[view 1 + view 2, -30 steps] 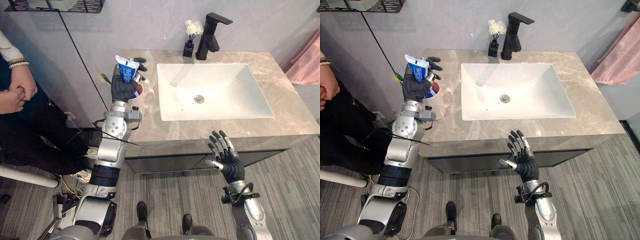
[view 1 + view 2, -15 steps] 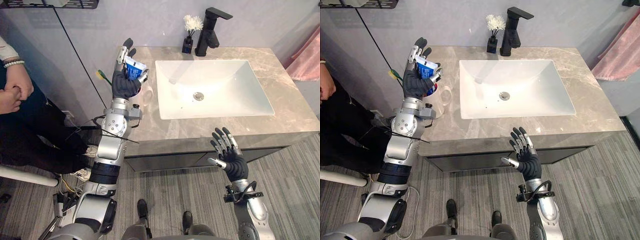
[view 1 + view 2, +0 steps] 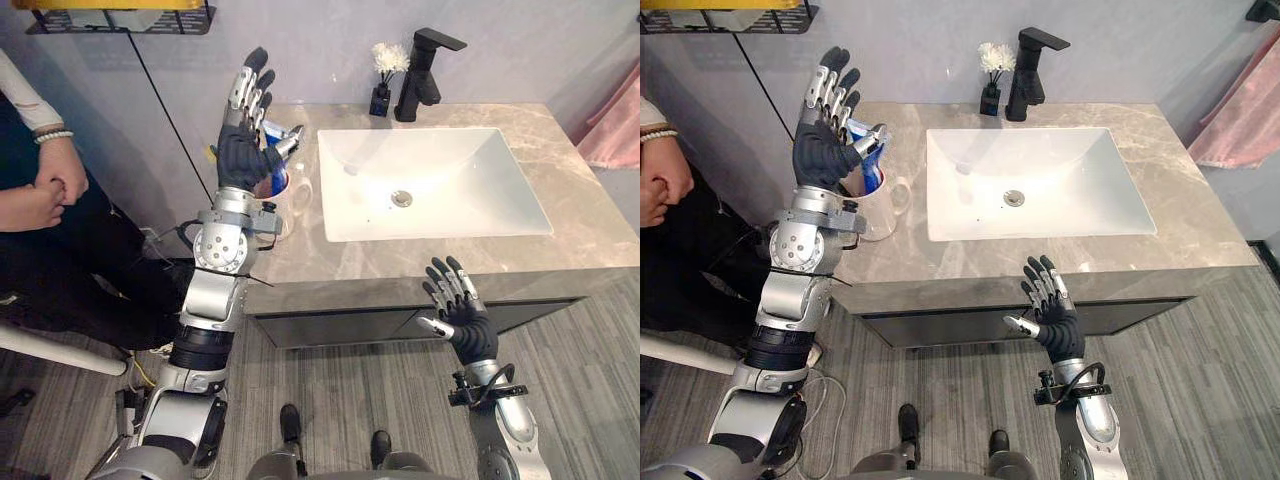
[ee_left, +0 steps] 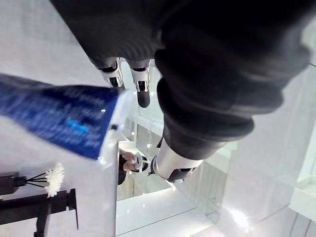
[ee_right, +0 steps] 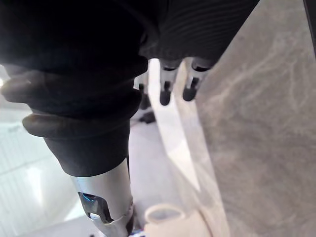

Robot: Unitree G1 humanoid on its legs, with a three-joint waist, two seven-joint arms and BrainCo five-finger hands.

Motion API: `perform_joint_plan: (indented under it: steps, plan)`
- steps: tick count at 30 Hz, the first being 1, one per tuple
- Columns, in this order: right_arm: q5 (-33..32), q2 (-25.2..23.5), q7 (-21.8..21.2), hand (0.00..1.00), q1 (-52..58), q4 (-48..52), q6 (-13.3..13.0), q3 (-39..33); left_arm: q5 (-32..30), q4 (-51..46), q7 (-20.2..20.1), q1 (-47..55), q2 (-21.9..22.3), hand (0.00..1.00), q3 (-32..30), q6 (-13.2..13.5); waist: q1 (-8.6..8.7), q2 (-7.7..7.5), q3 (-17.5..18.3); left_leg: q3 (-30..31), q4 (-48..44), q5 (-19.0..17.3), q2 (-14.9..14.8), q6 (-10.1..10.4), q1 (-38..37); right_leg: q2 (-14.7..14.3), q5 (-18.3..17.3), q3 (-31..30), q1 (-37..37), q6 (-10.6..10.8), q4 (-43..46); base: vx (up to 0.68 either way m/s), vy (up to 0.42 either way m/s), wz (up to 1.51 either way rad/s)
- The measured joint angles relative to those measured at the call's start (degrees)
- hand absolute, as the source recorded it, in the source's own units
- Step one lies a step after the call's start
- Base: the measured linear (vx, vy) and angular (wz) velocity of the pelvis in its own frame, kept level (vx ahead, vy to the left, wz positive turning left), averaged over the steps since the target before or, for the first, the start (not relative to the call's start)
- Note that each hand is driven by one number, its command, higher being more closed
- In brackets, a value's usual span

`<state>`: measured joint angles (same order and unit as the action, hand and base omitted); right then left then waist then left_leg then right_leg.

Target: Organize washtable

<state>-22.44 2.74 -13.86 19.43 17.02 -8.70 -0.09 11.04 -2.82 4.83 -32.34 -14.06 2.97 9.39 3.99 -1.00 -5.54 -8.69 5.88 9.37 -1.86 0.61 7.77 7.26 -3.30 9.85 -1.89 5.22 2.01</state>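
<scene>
The tube [image 3: 869, 150] stands in the cup [image 3: 880, 208] at upper left beside the sink [image 3: 430, 225], the left hand [image 3: 243, 158] just above it with fingers straight and empty, the right hand [image 3: 466, 324] spread empty at lower right, so the tidying looks nearly finished.

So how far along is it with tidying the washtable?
Looks done: the toothpaste tube stands in the white mug beside the basin. In hand: nothing; the left robot hand is open above the mug, the right robot hand open before the counter. Left: probably just drawing the left arm back.
</scene>
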Motion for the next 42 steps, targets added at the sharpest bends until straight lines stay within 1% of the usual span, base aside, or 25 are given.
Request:
perform_joint_plan:
  steps: [3, 8, 12, 14, 15, 17, 19, 21, 22, 23, 25, 28, 30, 32, 33, 38, 42]
  plan:
    - [0.09, -0.01, 0.10, 0.00, -0.10, -0.42, -0.01, 0.20, 0.77, -0.33, 0.10, -0.33, -0.61, 0.00, -0.16, 0.30, 0.02, 0.85, 0.70, 0.32, 0.00, 0.01, 0.00, 0.01, -0.60, -0.02, -0.01, 0.30, 0.80, -0.01, -0.09, 0.01, 0.003, 0.04]
    - [0.47, -0.01, 0.14, 0.00, -0.14, -2.41, 0.00, 0.24, 1.31, -1.97, 0.17, -1.48, -1.39, 0.00, -0.34, 1.22, 0.00, 1.42, 1.49, 0.64, 0.00, 0.11, -0.08, 0.14, -0.57, -0.13, -0.02, 0.64, 0.91, -0.02, -0.08, 0.00, 0.000, 0.01]
    - [0.53, -0.03, 0.14, 0.00, -0.10, -2.40, -0.01, 0.57, 1.81, -3.56, 0.18, -3.62, -5.07, 0.00, -2.21, 1.38, 0.04, 1.48, 1.68, 0.67, -0.01, 0.11, -0.11, 0.13, -0.57, -0.15, -0.01, 0.66, 0.94, -0.01, -0.05, 0.00, 0.000, 0.00]
    - [0.57, -0.05, 0.12, 0.00, 0.16, -2.41, 0.00, 0.47, 1.80, -7.95, 0.02, -2.89, -7.77, 0.00, -4.80, 2.22, -0.08, 1.48, 1.74, 0.74, -0.01, 0.11, -0.11, 0.13, -0.59, -0.15, 0.00, 0.67, 0.98, 0.00, -0.07, 0.00, 0.000, 0.00]
    - [0.57, -0.11, 0.09, 0.00, 0.22, -2.41, 0.00, 0.39, 1.81, -9.93, -0.18, -1.76, -8.31, 0.00, -6.26, 2.72, -0.10, 1.46, 1.88, 0.76, -0.02, 0.14, -0.10, 0.16, -0.65, -0.12, 0.00, 0.64, 1.05, 0.00, -0.12, 0.03, -0.002, 0.00]
    - [0.71, -0.23, 0.09, 0.00, 0.59, -2.41, 0.00, 0.06, 1.83, -12.95, -0.93, 1.99, -8.03, 0.00, -8.89, 3.80, -0.17, 1.50, 2.66, 0.82, -0.03, 0.14, -0.11, 0.16, -0.69, -0.09, -0.02, 0.79, 1.30, 0.00, -0.28, 0.02, -0.004, 0.02]
    - [1.13, -0.88, 0.10, 0.00, 1.04, -2.41, -0.01, -0.48, 1.87, -15.37, -1.13, 8.01, -6.26, 0.00, -10.78, 4.19, -0.33, 1.46, 2.87, 0.95, -0.03, 0.12, -0.11, 0.17, -1.47, -0.05, -0.11, 0.95, 2.14, -0.03, -0.42, 0.04, -0.010, 0.05]
    - [1.25, -2.18, 0.07, 0.00, 1.49, -2.41, 0.00, -1.26, 2.26, -18.18, -1.77, 17.65, -2.11, 0.00, -13.14, 4.17, -0.47, 1.55, 2.99, 1.44, 0.00, 0.10, -0.10, 0.20, -1.79, -0.17, -0.29, 1.18, 2.64, -0.17, -0.60, -0.01, -0.007, 0.04]
    - [1.27, -2.41, 0.07, 0.00, 1.61, -2.41, 0.00, -1.50, 2.48, -18.87, -2.14, 19.93, -0.85, 0.00, -13.61, 4.14, -0.59, 1.55, 2.99, 1.44, 0.00, 0.10, -0.12, 0.20, -1.78, -0.20, -0.45, 1.21, 2.65, -0.43, -0.60, 0.00, 0.000, 0.00]
    - [1.41, -2.63, 0.02, 0.00, 1.97, -2.41, 0.00, -2.01, 3.08, -20.01, -2.47, 23.29, 1.03, 1.00, -14.01, 4.10, -0.85, 1.52, 3.01, 1.46, 0.01, -0.10, -0.15, 0.47, -1.77, -0.21, -0.51, 1.28, 2.70, -0.48, -0.68, -0.04, 0.010, 0.04]
    - [2.29, -3.25, 0.03, 0.00, 3.22, -2.41, 0.08, -3.65, 4.40, -21.95, -3.47, 29.89, 4.67, 1.00, -14.00, 3.73, -1.75, 1.50, 3.05, 1.80, 0.02, -0.15, -0.15, 0.48, -1.53, -0.19, -0.53, 1.87, 2.85, -0.46, -0.93, -0.03, 0.011, 0.14]
    - [2.30, -3.80, 0.03, 0.00, 3.49, -2.40, 0.12, -4.56, 5.23, -22.51, -3.92, 34.36, 5.04, 1.00, -14.26, 3.42, -1.79, 1.38, 3.38, 2.62, 0.02, -0.14, -0.05, 0.48, -1.65, -0.06, -0.53, 2.76, 3.55, -0.45, -1.21, -0.02, 0.011, 0.17]
    - [2.30, -4.24, 0.01, 0.00, 3.55, -2.40, 0.13, -4.52, 5.59, -23.79, -4.96, 37.20, 5.76, 1.00, -14.41, 3.24, -1.80, 1.15, 3.75, 2.60, 0.02, -0.15, 0.02, 0.47, -1.61, 0.01, -0.52, 2.75, 3.57, -0.45, -1.24, 0.00, 0.000, 0.00]
    - [2.30, -4.70, -0.09, 0.00, 3.62, -2.40, 0.23, -4.47, 5.81, -24.79, -6.18, 39.71, 7.39, 1.00, -13.98, 3.04, -1.82, 0.93, 3.89, 2.61, 0.02, -0.16, 0.03, 0.44, -1.54, 0.02, -0.51, 2.78, 3.56, -0.46, -1.29, 0.00, 0.000, 0.00]
    - [2.30, -4.69, -0.16, 0.00, 3.68, -2.39, 0.25, -4.52, 5.80, -24.78, -6.63, 41.17, 7.88, 1.00, -13.12, 2.50, -1.81, 0.89, 3.93, 2.61, 0.02, -0.17, 0.02, 0.43, -1.54, 0.01, -0.51, 2.78, 3.56, -0.46, -1.31, 0.00, 0.000, 0.00]
    - [2.30, -4.73, -0.36, 0.00, 5.01, -2.39, 0.52, -4.57, 5.22, -24.50, -9.53, 45.04, 10.24, 1.00, -8.36, 0.56, -1.77, 0.89, 3.93, 2.58, 0.02, -0.16, -0.08, 0.46, -1.42, -0.10, -0.51, 2.83, 3.57, -0.44, -1.61, 0.01, -0.002, 0.00]
    - [2.30, -4.76, -0.34, 0.00, 5.07, -2.39, 0.56, -4.61, 4.00, -23.02, -10.08, 44.94, 11.26, 1.00, -6.25, -0.26, -1.68, 0.90, 3.92, 2.37, 0.01, -0.16, -0.18, 0.46, -1.42, -0.16, -0.50, 2.75, 3.57, -0.41, -1.80, 0.04, -0.011, -0.02]
